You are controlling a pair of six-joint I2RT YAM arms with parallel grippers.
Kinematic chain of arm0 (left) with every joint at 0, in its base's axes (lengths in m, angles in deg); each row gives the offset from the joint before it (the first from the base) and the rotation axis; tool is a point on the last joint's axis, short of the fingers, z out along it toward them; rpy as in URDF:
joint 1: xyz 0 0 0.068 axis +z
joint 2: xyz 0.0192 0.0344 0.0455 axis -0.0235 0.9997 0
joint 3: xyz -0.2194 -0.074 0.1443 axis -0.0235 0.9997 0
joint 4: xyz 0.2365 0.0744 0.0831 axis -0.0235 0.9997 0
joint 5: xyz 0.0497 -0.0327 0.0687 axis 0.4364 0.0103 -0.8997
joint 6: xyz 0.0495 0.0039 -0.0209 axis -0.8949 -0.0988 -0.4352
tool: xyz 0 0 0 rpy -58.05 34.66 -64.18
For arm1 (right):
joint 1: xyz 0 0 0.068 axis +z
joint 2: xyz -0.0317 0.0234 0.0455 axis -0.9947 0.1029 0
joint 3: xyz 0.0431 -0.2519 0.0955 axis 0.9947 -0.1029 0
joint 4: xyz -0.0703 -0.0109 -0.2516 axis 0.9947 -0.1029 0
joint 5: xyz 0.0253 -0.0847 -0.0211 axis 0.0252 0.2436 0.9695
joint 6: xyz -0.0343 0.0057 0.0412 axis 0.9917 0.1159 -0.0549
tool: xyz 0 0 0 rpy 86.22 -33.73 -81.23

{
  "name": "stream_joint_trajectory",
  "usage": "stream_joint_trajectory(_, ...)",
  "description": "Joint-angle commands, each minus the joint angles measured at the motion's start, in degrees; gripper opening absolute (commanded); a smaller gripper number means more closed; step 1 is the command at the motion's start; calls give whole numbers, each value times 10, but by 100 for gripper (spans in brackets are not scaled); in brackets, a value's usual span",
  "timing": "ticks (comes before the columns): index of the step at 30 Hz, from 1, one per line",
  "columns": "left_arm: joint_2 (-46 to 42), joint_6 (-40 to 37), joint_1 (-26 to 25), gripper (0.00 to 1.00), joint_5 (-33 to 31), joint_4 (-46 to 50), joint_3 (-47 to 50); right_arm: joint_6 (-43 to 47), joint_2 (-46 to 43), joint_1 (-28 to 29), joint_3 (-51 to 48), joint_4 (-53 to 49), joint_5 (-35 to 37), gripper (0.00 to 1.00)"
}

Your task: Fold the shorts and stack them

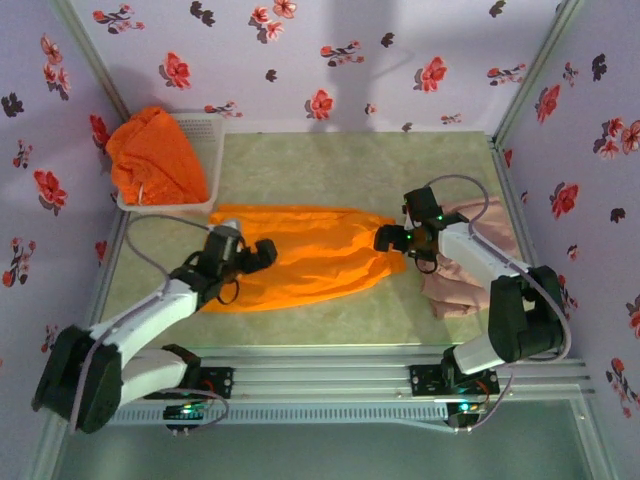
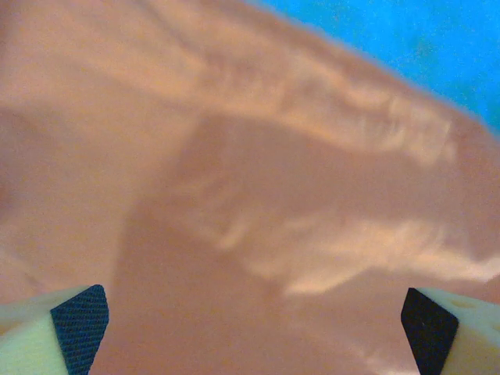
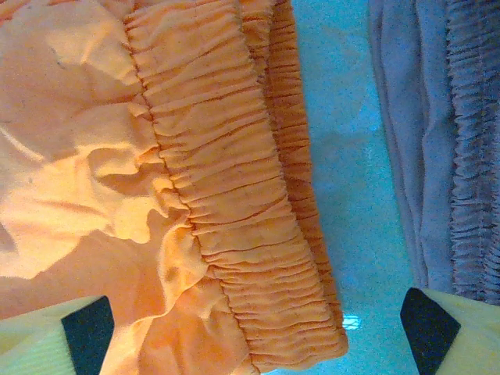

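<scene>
1. Hovering wide open over the spread orange shorts (image 1: 310,262), the left gripper (image 1: 262,252) is holding nothing, its pads (image 2: 78,324) standing far apart above the cloth.
2. The right gripper (image 1: 388,238) is likewise gaping empty, hanging over those shorts' gathered waistband (image 3: 234,203).
3. The pink-beige shorts (image 1: 455,285) are lying just right of it on the table (image 1: 400,170).
4. The second orange shorts (image 1: 155,155) are sitting in the white basket (image 1: 207,126) at the far left corner.

No text, label, brand, number or sign can be read in any of the views.
</scene>
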State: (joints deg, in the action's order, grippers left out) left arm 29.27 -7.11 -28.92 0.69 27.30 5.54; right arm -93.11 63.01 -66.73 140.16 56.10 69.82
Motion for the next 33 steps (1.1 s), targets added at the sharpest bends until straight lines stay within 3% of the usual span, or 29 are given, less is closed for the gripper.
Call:
stream_joint_trajectory(1,-39,-52,62,99,-18,120,-45,5,-16,10,7,9,-18,97)
stream_joint_trajectory(5,-30,-87,143,95,-14,182,-72,3,-12,52,14,16,-18,97)
stream_joint_trajectory(9,20,-95,183,84,12,150,-83,1,19,113,40,17,-2,97)
stream_joint_trajectory(17,181,-102,186,63,44,67,-138,-12,71,154,68,26,-1,98)
stream_joint_trajectory(23,273,-117,185,47,43,71,-185,-5,68,155,60,23,10,99)
stream_joint_trajectory(29,328,-124,183,37,32,83,-208,-2,66,154,55,24,15,99)
stream_joint_trajectory(31,337,-125,180,28,28,81,-213,-1,68,154,56,24,16,99)
stream_joint_trajectory(33,347,-129,177,13,26,84,-223,-1,71,154,56,25,16,99)
